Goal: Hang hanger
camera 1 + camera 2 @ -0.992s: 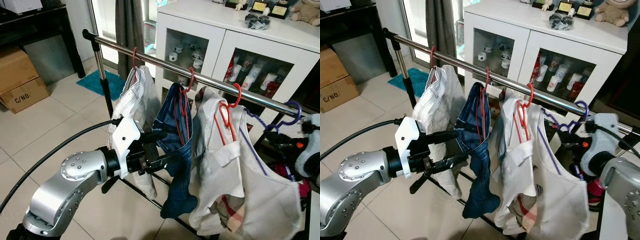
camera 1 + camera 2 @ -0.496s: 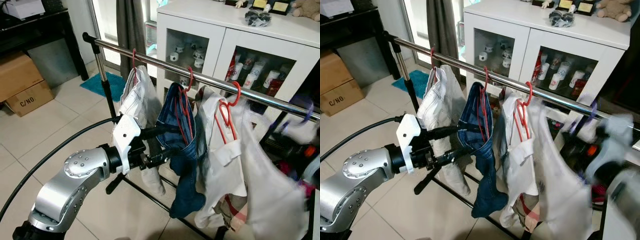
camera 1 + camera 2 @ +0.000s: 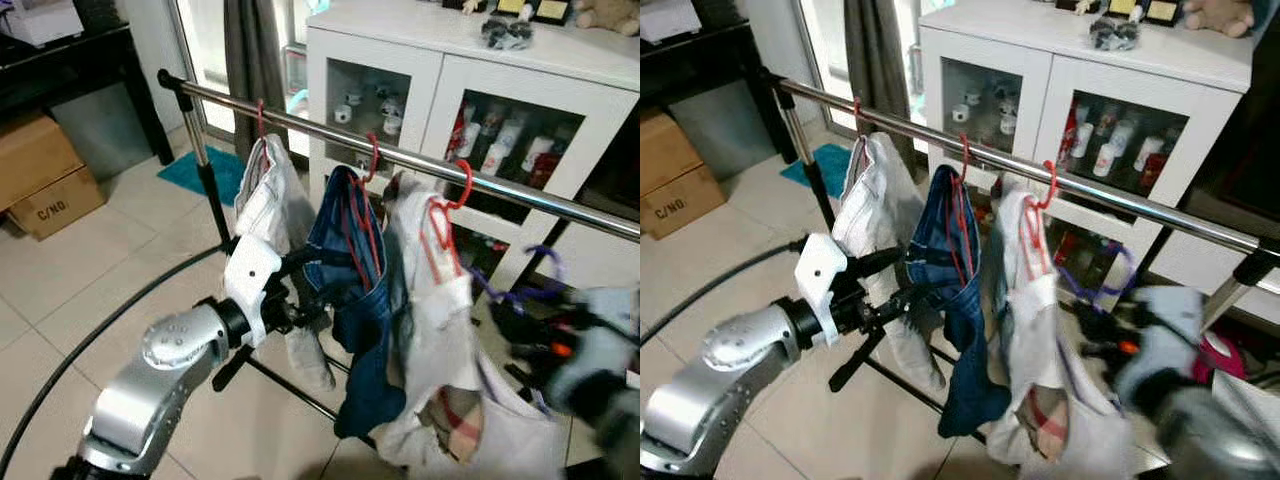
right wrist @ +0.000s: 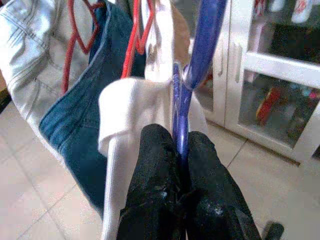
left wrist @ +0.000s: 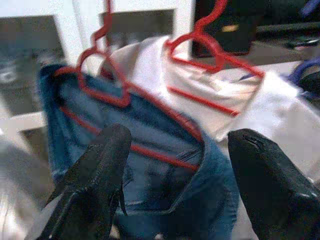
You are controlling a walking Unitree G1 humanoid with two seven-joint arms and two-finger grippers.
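White cabinet (image 3: 430, 90) behind my clothes rail (image 3: 420, 160): the purple hanger (image 3: 520, 290), held up at the rail a second ago, now hangs below it, clenched in my right claw (image 4: 181, 165). My left claw (image 5: 175, 200) gapes near the jeans (image 3: 355, 280).

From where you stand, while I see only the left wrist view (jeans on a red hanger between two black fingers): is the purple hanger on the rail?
Observer: No. The right end effector clamps the purple hanger, whose hook is below the rail.
Operator: What hangs there already?
Observer: Pale trousers, jeans and a white shirt, each on a red hanger.
Operator: Any room?
Observer: Bare rail on the shirt's right.
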